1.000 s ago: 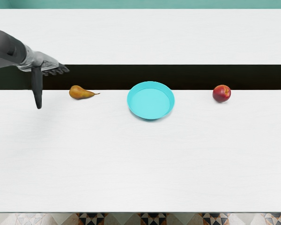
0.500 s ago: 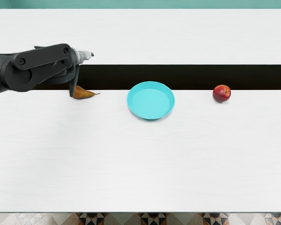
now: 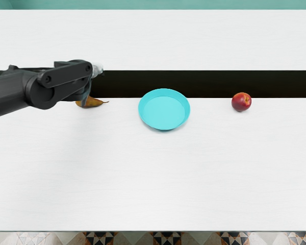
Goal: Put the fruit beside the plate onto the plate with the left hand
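Note:
A brown pear [image 3: 96,103] lies on the white table, left of the turquoise plate [image 3: 164,110]; only its lower part, narrow end and stem show. My left hand [image 3: 90,81] hangs right over the pear, and the dark forearm, reaching in from the left edge, hides most of the hand and the top of the pear. Whether the hand touches the fruit cannot be made out. The plate has nothing on it.
A red apple-like fruit [image 3: 241,101] sits to the right of the plate, farther from it than the pear. A dark gap [image 3: 209,83] runs across behind the plate, between the front table [image 3: 153,173] and a second white surface behind.
The left arm has swung right from the far left edge and lowered over the pear, which now shows less. Pear, plate and red fruit have stayed put.

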Controlling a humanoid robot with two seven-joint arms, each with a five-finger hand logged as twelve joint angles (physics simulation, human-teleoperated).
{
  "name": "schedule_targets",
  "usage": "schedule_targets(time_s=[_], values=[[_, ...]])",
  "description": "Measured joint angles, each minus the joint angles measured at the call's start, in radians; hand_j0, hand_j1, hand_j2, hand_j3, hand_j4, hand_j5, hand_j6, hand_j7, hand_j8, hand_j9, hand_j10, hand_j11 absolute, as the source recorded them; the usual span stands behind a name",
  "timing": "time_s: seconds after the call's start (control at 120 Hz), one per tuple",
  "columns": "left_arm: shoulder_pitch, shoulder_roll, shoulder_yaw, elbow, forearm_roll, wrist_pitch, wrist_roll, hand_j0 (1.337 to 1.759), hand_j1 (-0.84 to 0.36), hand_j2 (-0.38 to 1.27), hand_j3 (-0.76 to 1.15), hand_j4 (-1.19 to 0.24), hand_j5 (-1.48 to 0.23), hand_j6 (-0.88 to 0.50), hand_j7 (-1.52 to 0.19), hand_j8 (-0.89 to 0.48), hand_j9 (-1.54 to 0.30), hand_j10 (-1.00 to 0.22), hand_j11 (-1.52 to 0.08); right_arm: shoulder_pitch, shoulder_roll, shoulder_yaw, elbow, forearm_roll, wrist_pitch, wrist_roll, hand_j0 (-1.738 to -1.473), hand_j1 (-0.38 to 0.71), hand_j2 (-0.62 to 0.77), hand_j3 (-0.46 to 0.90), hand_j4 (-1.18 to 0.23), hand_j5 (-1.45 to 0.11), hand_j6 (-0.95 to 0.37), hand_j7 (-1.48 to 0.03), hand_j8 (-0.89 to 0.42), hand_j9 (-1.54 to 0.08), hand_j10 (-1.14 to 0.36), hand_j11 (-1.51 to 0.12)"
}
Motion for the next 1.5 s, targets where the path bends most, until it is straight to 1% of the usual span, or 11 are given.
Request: schedule_targets(time_s=[0.058,0.142,0.225,0.342,0.55,0.767,1.033,1.117,1.258,1.5], values=[[0.002,-0.043,0.01,0.043,-0.001,0.0,-0.006,1.658,0.08,0.05,0.0,-0.23,-0.3,-0.23,-0.3,-0.23,-0.3,-0.23,-0.3,0.0,0.0,0.0,0.0,0.0,0.0,0.0,-1.658,-0.31,-0.01,0.0,-0.03,-0.04,-0.03,-0.04,-0.03,-0.04,-0.03,-0.04],[0.02,-0.049,0.018,0.084,-0.006,0.004,-0.01,1.658,0.07,0.05,0.0,-0.24,-0.31,-0.24,-0.31,-0.24,-0.31,-0.24,-0.31,0.0,0.0,0.0,0.0,0.0,0.0,0.0,-1.658,-0.31,-0.01,0.0,-0.03,-0.04,-0.03,-0.04,-0.03,-0.04,-0.03,-0.04],[0.038,-0.048,0.024,0.102,-0.007,0.007,-0.012,1.658,0.06,0.05,0.0,-0.24,-0.31,-0.25,-0.31,-0.24,-0.31,-0.24,-0.31,0.0,0.0,0.0,0.0,0.0,0.0,0.0,-1.658,-0.31,-0.01,0.0,-0.03,-0.04,-0.03,-0.04,-0.03,-0.04,-0.03,-0.04],[0.04,-0.048,0.027,0.109,-0.009,0.003,-0.013,1.658,0.05,0.05,0.0,-0.25,-0.32,-0.25,-0.32,-0.25,-0.32,-0.25,-0.32,0.0,0.0,0.0,0.0,0.0,0.0,0.0,-1.658,-0.31,-0.01,0.0,-0.03,-0.04,-0.03,-0.04,-0.03,-0.04,-0.03,-0.04],[0.055,-0.048,0.027,0.11,-0.011,-0.023,-0.015,1.658,0.04,0.05,0.0,-0.26,-0.33,-0.26,-0.33,-0.26,-0.33,-0.26,-0.33,0.0,0.0,0.0,0.0,0.0,0.0,0.0,-1.658,-0.31,-0.01,0.0,-0.03,-0.04,-0.03,-0.04,-0.03,-0.04,-0.03,-0.04],[0.077,-0.048,0.028,0.111,-0.008,-0.017,-0.014,1.658,0.02,0.06,0.0,-0.28,-0.36,-0.28,-0.36,-0.28,-0.36,-0.28,-0.36,0.0,0.0,0.0,0.0,0.0,0.0,0.0,-1.658,-0.31,-0.01,0.0,-0.03,-0.04,-0.03,-0.04,-0.03,-0.04,-0.03,-0.04],[0.087,-0.04,0.039,0.077,-0.002,0.074,-0.007,1.658,-0.04,0.07,0.0,-0.33,-0.43,-0.33,-0.43,-0.33,-0.43,-0.33,-0.43,0.0,0.0,0.0,0.0,0.0,0.0,0.0,-1.658,-0.31,-0.01,0.0,-0.03,-0.04,-0.03,-0.04,-0.03,-0.04,-0.03,-0.04],[0.087,-0.032,0.047,0.057,-0.002,0.094,0.001,1.658,-0.06,0.07,0.0,-0.34,-0.44,-0.34,-0.44,-0.34,-0.44,-0.34,-0.44,0.0,0.0,0.0,0.0,0.0,0.0,0.0,-1.658,-0.31,-0.01,0.0,-0.03,-0.04,-0.03,-0.04,-0.03,-0.04,-0.03,-0.04],[0.087,-0.027,0.06,0.04,-0.002,0.107,0.007,1.658,-0.08,0.07,0.0,-0.36,-0.47,-0.36,-0.47,-0.36,-0.47,-0.36,-0.47,0.0,0.0,0.0,0.0,0.0,0.0,0.0,-1.658,-0.31,-0.01,0.0,-0.03,-0.04,-0.03,-0.04,-0.03,-0.04,-0.03,-0.04],[0.101,-0.013,0.069,0.035,-0.003,0.121,0.009,1.658,-0.13,0.08,0.0,-0.4,-0.52,-0.4,-0.52,-0.4,-0.52,-0.4,-0.52,0.0,0.0,0.0,0.0,0.0,0.0,0.0,-1.658,-0.31,-0.01,0.0,-0.03,-0.04,-0.03,-0.04,-0.03,-0.04,-0.03,-0.04]])
